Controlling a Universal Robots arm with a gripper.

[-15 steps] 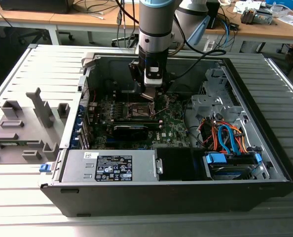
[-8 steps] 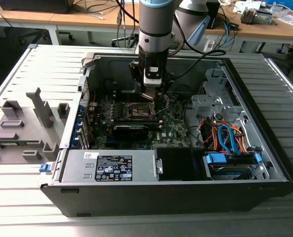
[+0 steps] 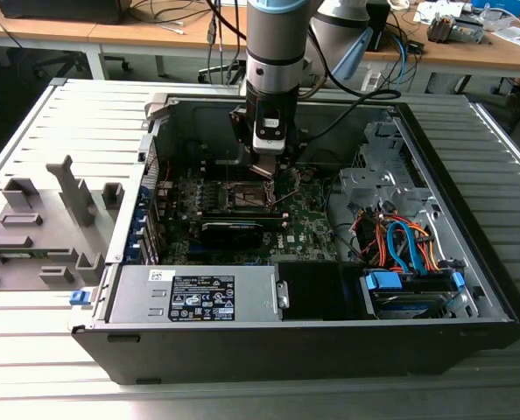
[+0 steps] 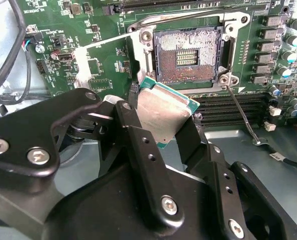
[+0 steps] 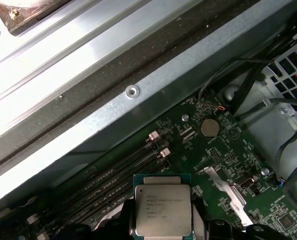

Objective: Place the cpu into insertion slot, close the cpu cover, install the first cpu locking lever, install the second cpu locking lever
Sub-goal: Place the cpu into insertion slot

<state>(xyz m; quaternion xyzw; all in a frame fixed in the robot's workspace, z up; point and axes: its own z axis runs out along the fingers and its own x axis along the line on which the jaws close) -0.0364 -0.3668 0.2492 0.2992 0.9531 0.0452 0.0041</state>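
Note:
My gripper [image 4: 161, 127] is shut on the cpu [image 4: 164, 111], a small square chip with a silver-grey top and a green edge, held tilted between two black fingers [image 4: 138, 135]. Just beyond the chip lies the insertion slot [image 4: 187, 56], uncovered, its brownish pin field bare inside a silver rim. A silver strip [image 4: 188, 16] along the slot's far side looks like the cpu cover swung up, seen edge-on. Two thin wire levers [image 4: 108, 41] [image 4: 243, 115] stick out loose on either side. In the first wrist view the cpu [image 5: 162, 210] faces the camera. In the exterior view the gripper [image 3: 269, 171] hangs over the motherboard.
Black memory slots [image 4: 228, 110] run beside the socket. A black graphics card [image 3: 232, 229] lies in front of it, with the power supply [image 3: 199, 293] nearer the case front. A drive cage with coloured cables [image 3: 400, 245] fills the exterior view's right. A grey fixture [image 3: 41, 227] sits outside the case.

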